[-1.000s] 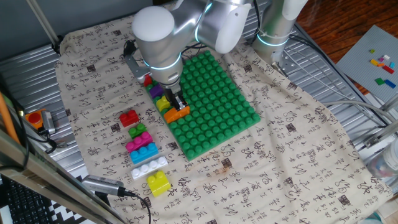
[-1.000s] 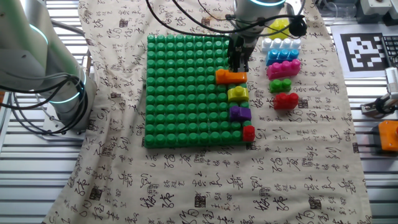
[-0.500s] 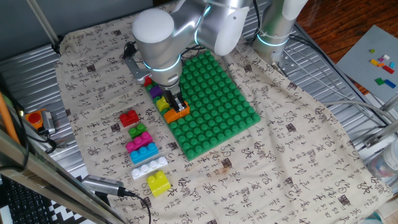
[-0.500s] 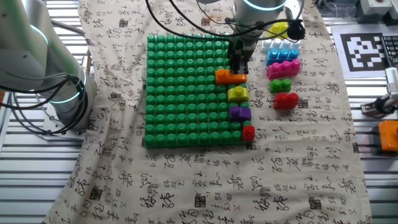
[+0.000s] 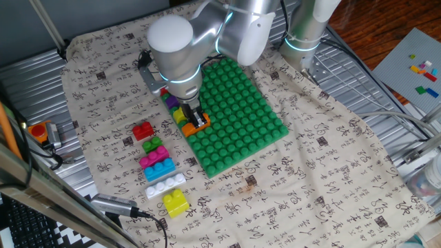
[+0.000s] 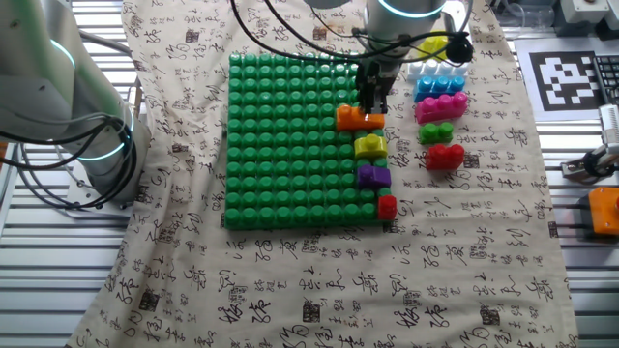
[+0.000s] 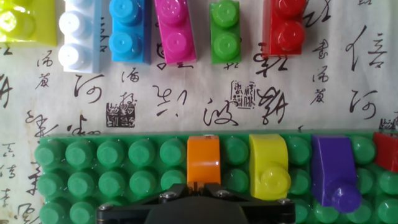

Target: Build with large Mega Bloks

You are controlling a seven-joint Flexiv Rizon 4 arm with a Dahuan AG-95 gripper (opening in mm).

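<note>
While end effector (image 6: 373,100) hovers over orange brick (image 6: 359,119) | yellow brick (image 6: 370,146) adjacent

One fixed view: we look down from high at a corner of the bench, baseplate (image 5: 238,117) mid-frame. Other fixed view: we look steeply down from the opposite side, at similar range, sharing baseplate (image 6: 295,140) and loose bricks (image 6: 440,101). Hand view: we look close, straight down on the baseplate edge (image 7: 124,162) and those bricks (image 7: 177,31).

Gripper (image 6: 371,102) shifted slightly down toward orange brick; arm leaned that way too.
</note>
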